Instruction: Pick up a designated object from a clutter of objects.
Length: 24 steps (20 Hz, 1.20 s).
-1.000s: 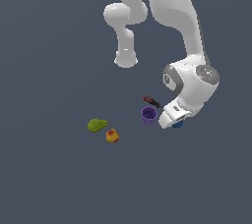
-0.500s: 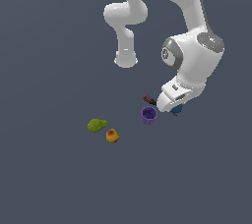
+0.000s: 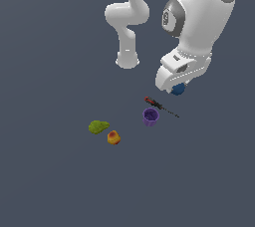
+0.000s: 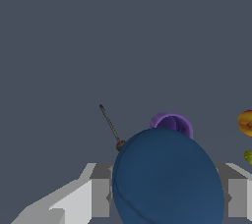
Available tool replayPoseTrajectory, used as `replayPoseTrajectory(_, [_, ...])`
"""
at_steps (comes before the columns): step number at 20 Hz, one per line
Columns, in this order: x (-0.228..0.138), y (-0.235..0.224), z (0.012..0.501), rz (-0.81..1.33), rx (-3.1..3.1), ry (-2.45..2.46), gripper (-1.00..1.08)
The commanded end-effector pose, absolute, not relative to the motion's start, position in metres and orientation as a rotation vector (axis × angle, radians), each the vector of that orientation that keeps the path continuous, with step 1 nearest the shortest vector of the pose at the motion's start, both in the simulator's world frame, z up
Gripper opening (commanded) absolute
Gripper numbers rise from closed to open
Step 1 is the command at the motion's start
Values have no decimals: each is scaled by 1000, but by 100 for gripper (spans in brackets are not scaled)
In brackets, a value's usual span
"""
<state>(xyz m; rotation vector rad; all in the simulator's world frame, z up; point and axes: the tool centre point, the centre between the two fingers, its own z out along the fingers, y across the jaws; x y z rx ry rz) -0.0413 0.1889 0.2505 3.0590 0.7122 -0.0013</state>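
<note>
The dark-blue ball (image 3: pixel 179 89) hangs under my white hand, well above the floor, and fills the lower middle of the wrist view (image 4: pixel 167 179). My gripper (image 3: pixel 178 87) is shut on it, with its grey fingers (image 4: pixel 96 196) on either side of the ball. Below lie the purple cup (image 3: pixel 151 116), also in the wrist view (image 4: pixel 172 124), and the thin red-and-black screwdriver (image 3: pixel 160 106), which the wrist view (image 4: pixel 110 126) shows too. The green lumpy fruit (image 3: pixel 98 127) and the orange-yellow round fruit (image 3: pixel 113 137) lie further to the exterior view's left.
The arm's white base (image 3: pixel 127 60) stands behind the clutter on the dark grey floor (image 3: pixel 60 181). The orange-yellow fruit (image 4: pixel 245 122) and a bit of the green fruit (image 4: pixel 248 156) show at the wrist view's edge.
My gripper has risen from floor level beside the purple cup, carrying the blue ball up with it. The cup, screwdriver and both fruits have stayed in place.
</note>
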Motion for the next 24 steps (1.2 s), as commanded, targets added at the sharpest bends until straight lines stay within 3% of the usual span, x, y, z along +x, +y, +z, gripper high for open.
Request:
replayPoseTrajectory(1, [-50,183,276,0,3060,713,-100])
replayPoseTrajectory(13, [-83,159,376,0,3061,713,-100])
replayPoseTrajectory(24, [-91,150,411,0,3060,711,-100])
